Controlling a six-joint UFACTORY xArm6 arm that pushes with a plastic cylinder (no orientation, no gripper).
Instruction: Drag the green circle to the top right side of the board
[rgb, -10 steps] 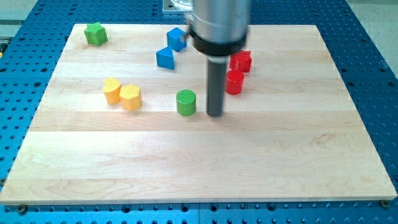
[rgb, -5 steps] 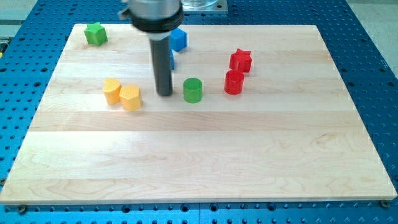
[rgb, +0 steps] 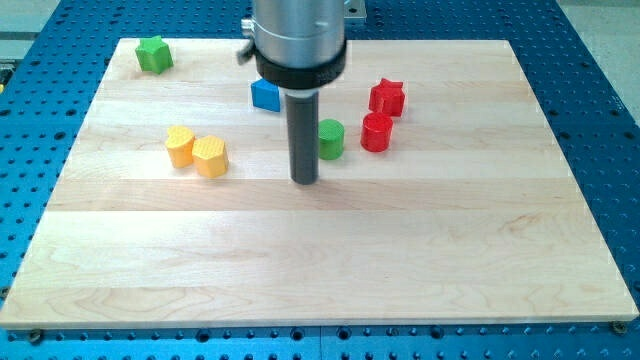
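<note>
Because I am working from the one camera, I read the board (rgb: 560, 250) from the view's left across: a green star-like block (rgb: 153, 53) sits in the top left corner, two yellow blocks (rgb: 196, 150) lie touching each other at mid-left, and a blue block (rgb: 265, 94) shows just left of the rod, partly hidden by the arm's collar. My tip (rgb: 305, 181) rests on the wood just beside the green circle (rgb: 330, 139), on its lower-left side; whether it touches the block I cannot tell, since the rod overlaps its left edge. There is no pincer on this rig, only the plain rod, so nothing can be gripped. Right of the green circle, near but apart, stand a red round block (rgb: 376, 132) and, above it, a red star-shaped block (rgb: 387, 97). I judge the push toward the top right to be under way, with most of the travel left. The next move calls for driving up and rightward from this lower-left side, yet the two red blocks lie nearly in that line, so I should steer the circle around them.
</note>
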